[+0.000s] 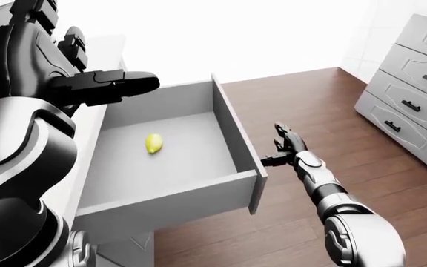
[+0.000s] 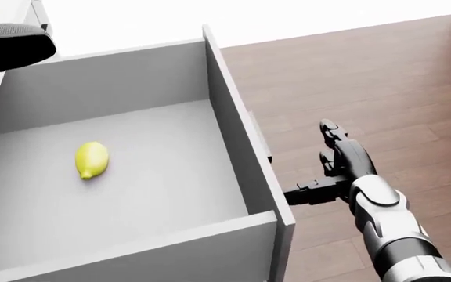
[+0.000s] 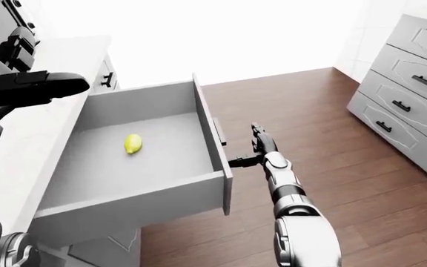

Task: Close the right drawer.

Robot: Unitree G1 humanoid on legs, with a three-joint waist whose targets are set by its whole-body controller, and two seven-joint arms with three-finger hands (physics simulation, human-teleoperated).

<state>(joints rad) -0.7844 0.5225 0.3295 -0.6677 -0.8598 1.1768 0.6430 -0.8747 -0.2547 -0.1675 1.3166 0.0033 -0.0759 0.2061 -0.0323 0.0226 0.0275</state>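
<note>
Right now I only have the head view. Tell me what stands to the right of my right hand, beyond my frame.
Observer: A grey dresser stands at the left-eye view's right edge, well clear of the right hand.
Operator: Now give me the left hand.
Observer: The left hand is raised above the white counter, fingers open, holding nothing.
Operator: Locate the drawer's handle.
Observer: In the right-eye view, a light grey handle sits on the drawer's outer panel, just above the right hand's thumb.

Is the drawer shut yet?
No, open. The drawer stands pulled out, its inside and a lemon showing; the right hand is at its front.
</note>
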